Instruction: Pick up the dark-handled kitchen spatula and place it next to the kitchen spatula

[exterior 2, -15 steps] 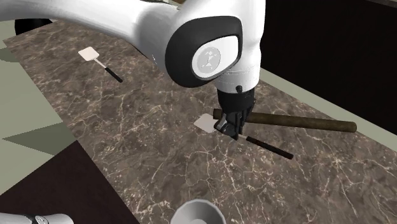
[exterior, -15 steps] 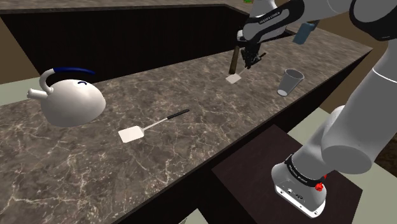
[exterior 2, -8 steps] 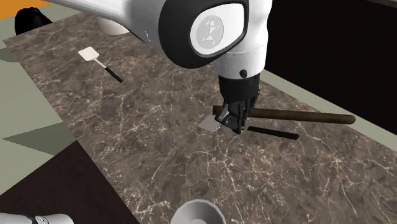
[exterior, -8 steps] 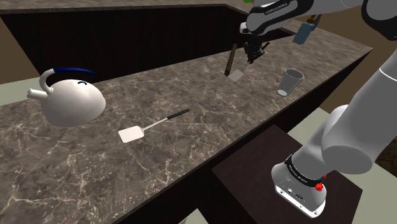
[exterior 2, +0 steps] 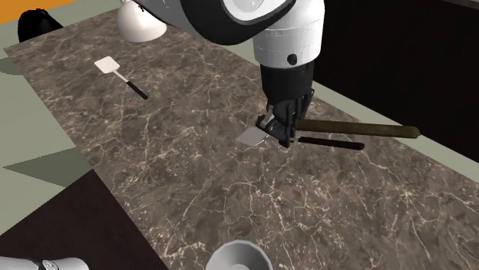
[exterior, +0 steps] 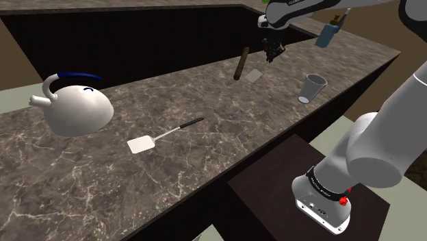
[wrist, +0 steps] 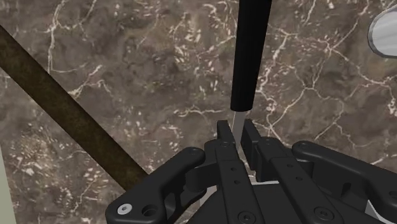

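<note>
My gripper (exterior: 272,52) is shut on the neck of the dark-handled spatula (exterior: 254,74), which hangs a little above the marble counter (exterior: 205,157). In the second exterior view the gripper (exterior 2: 278,132) has the pale blade (exterior 2: 252,137) on one side and the black handle (exterior 2: 331,143) on the other. The wrist view has the handle (wrist: 249,57) running away from the gripper (wrist: 235,132). The other spatula (exterior: 161,135), with a white blade and a thin dark handle, lies flat far off toward the shoulder view's left (exterior 2: 119,75).
A long brown rod (exterior 2: 361,128) sits right beside the gripper (exterior: 241,64) (wrist: 70,121). A grey cup (exterior: 313,87) stands near the counter's front edge. A white kettle (exterior: 72,103) sits at the far end. A blue object (exterior: 330,34) is behind the arm.
The gripper has risen with the spatula, lifting it off the counter and turning its handle more level. The brown rod has shifted a little toward the shoulder view's left.
</note>
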